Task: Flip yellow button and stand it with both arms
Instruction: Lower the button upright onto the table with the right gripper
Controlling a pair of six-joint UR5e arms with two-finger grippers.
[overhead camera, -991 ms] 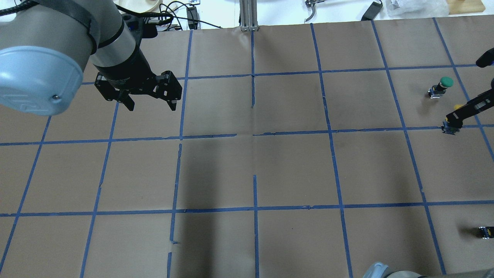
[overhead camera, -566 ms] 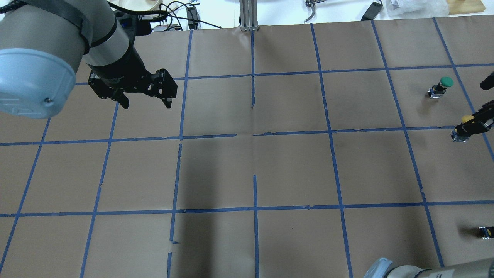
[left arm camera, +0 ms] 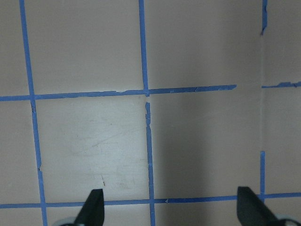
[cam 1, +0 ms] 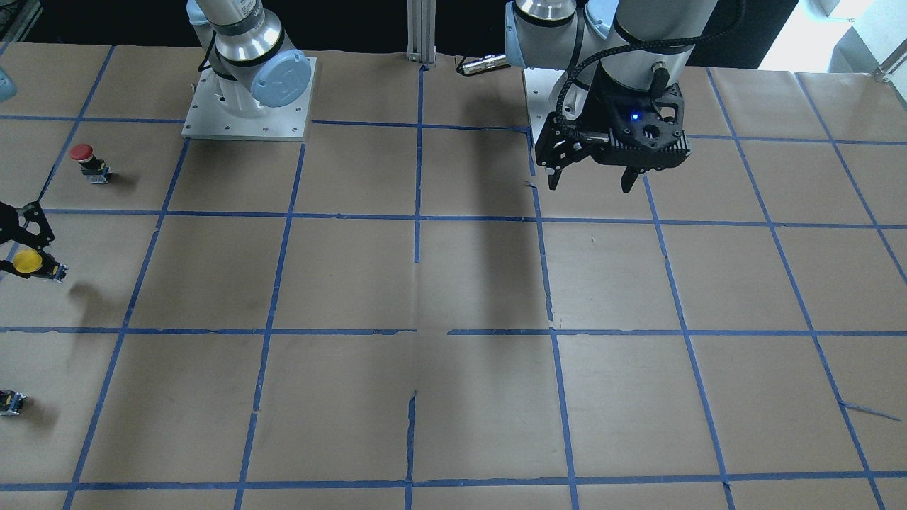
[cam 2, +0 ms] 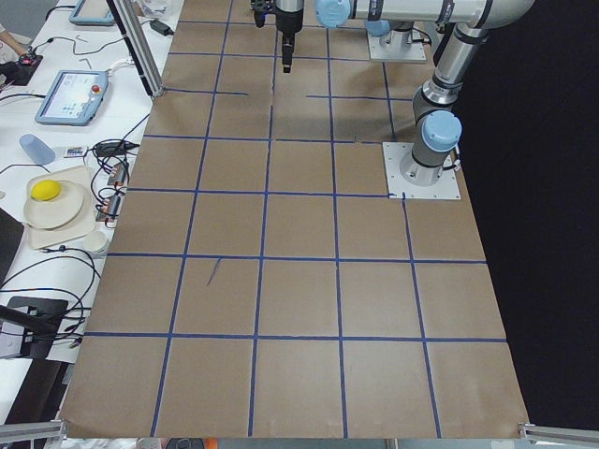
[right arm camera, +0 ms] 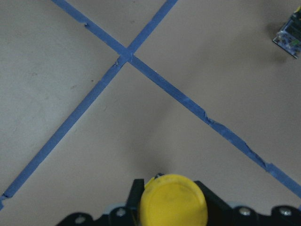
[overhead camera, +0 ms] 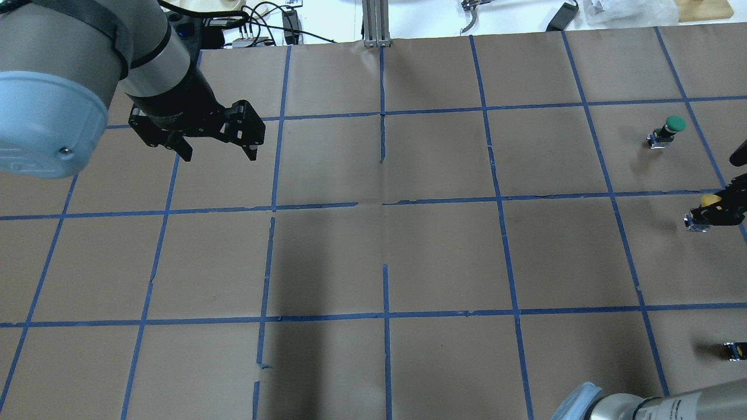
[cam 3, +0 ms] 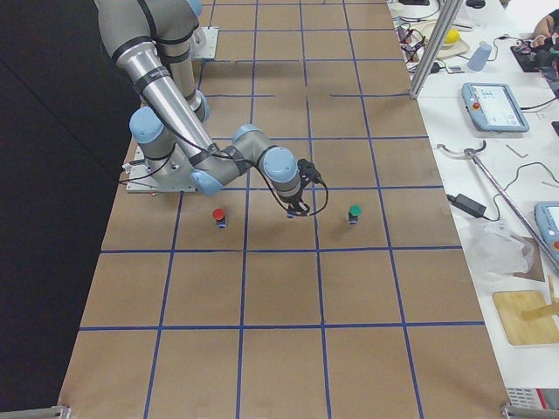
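Yellow button [overhead camera: 709, 200] is clamped in the right gripper [overhead camera: 719, 213] at the table's [overhead camera: 443, 256] right edge, lifted clear of the surface; its shadow is seen apart. Left gripper [overhead camera: 219, 156] is held wide, empty, well away.

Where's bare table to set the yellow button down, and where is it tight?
Bare: the whole middle of the table, every square between the left gripper and the right gripper holding the yellow button. Crowded: the robot's right end, where the green button, red button and small part stand.
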